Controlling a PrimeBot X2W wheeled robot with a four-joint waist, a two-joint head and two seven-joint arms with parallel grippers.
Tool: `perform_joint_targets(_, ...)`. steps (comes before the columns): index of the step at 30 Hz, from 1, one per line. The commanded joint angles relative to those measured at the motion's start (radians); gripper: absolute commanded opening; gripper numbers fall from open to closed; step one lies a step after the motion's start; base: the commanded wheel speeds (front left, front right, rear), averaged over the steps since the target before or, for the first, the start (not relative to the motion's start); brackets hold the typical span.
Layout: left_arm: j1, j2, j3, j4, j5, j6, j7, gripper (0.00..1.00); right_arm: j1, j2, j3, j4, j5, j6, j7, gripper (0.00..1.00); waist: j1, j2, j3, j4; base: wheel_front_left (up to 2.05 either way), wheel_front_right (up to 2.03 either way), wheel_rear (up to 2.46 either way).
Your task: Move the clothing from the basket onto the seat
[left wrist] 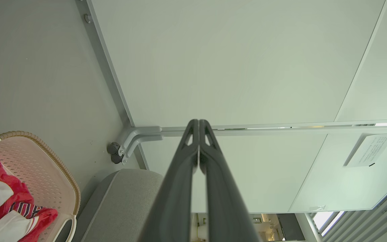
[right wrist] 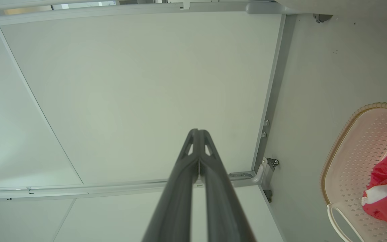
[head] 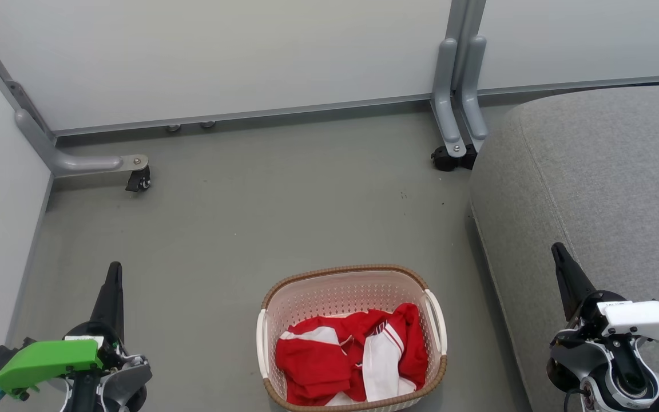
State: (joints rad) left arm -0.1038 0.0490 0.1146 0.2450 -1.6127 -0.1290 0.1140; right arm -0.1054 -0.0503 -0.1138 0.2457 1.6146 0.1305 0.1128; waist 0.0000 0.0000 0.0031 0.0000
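The cream basket [head: 348, 281] with a brown rim stands on the grey floor at the bottom centre of the head view. Red and white clothing [head: 349, 357] lies crumpled inside it. The grey seat [head: 598, 171] fills the right side, just right of the basket. My left gripper [head: 114, 269] is shut and empty at the lower left, well clear of the basket. My right gripper [head: 557, 249] is shut and empty at the lower right, over the seat. The left wrist view shows the basket [left wrist: 50, 158], clothing [left wrist: 12, 198] and seat [left wrist: 126, 201]; the right wrist view shows the basket [right wrist: 351, 158] and clothing [right wrist: 386, 178].
White partition panels [head: 221, 51] on grey wheeled feet [head: 138, 178] close off the back and left. Another wheeled foot [head: 452, 154] stands by the seat's far corner. Open grey floor [head: 261, 217] lies between the partitions and the basket.
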Motion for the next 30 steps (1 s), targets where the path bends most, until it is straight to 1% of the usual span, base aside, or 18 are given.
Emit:
perform_joint_targets(1, -0.011, 0.001, 0.001, 0.001, 0.000, -0.005, 0.003, 0.00, -0.008, -0.001, 0.000, 0.001, -0.004, 0.000, 0.002, 0.00, 0.0000, 0.0000, 0.000, 0.000, 0.00, 0.00, 0.00)
perform_joint_targets(22, -0.011, 0.001, 0.001, 0.001, 0.000, -0.005, 0.003, 0.00, -0.008, -0.001, 0.000, 0.001, -0.004, 0.000, 0.002, 0.00, 0.0000, 0.0000, 0.000, 0.000, 0.00, 0.00, 0.00)
perform_joint_targets(23, 0.001, 0.000, 0.000, 0.002, 0.000, 0.000, 0.000, 1.00, 0.001, 0.000, 0.000, 0.003, 0.000, 0.000, 0.000, 1.00, 0.0000, 0.0000, 0.000, 0.000, 0.00, 0.00, 0.00)
perform_joint_targets(25, 0.012, -0.003, -0.002, 0.020, 0.000, 0.001, -0.001, 1.00, 0.013, 0.005, 0.000, 0.017, 0.000, 0.000, 0.000, 1.00, 0.0000, 0.0000, 0.000, 0.000, 0.00, 0.00, 0.00)
perform_joint_targets(30, -0.002, -0.002, -0.018, 0.010, 0.006, 0.000, -0.018, 1.00, 0.003, 0.005, 0.015, 0.007, -0.008, 0.000, -0.024, 1.00, 0.0000, 0.0000, 0.001, 0.000, 0.00, 0.00, 0.00)
